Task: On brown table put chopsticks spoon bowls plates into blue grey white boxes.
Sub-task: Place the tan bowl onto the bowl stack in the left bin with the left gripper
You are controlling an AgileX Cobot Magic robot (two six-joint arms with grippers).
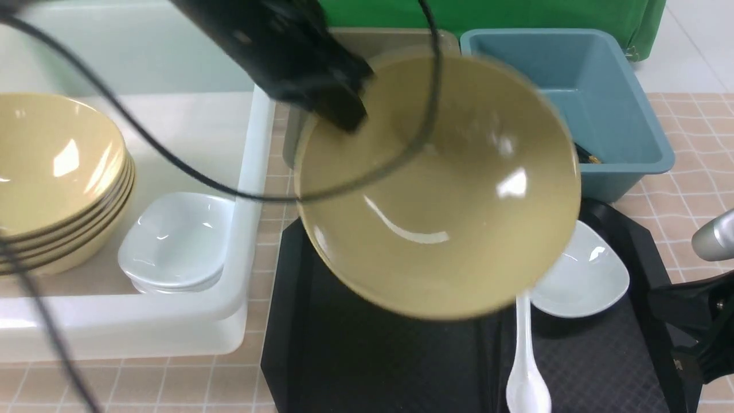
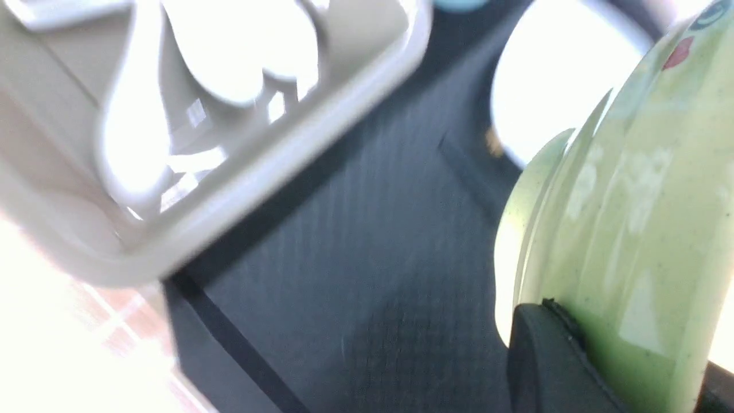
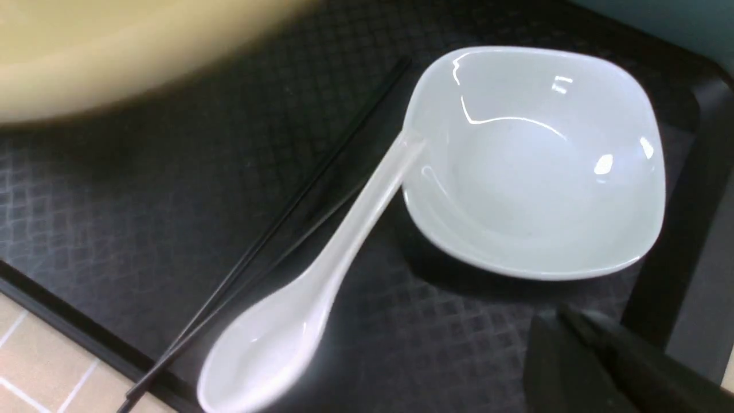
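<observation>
Left gripper (image 1: 344, 112) is pinched tight on the far rim of the yellow bowl (image 1: 441, 189), which hangs blurred above the black tray (image 1: 367, 355), in front of the grey box (image 1: 373, 40) and blue box (image 1: 625, 109)! Right gripper (image 3: 565, 338) is closed on nothing, low over the tray near the white plate (image 3: 533, 160). The spoon (image 3: 321, 269) touches that plate's rim with its handle, the chopsticks (image 3: 287, 212) lie just beside it, and the white tub (image 1: 252, 189) holds stacked bowls (image 1: 57, 172).

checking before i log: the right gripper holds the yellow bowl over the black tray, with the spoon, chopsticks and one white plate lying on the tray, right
Wrong arm: the front view shows the left gripper, not the right gripper, shut on the rim of the yellow bowl. The rest holds: bowl over the black tray, with the spoon, chopsticks and one white plate lying on it.
</observation>
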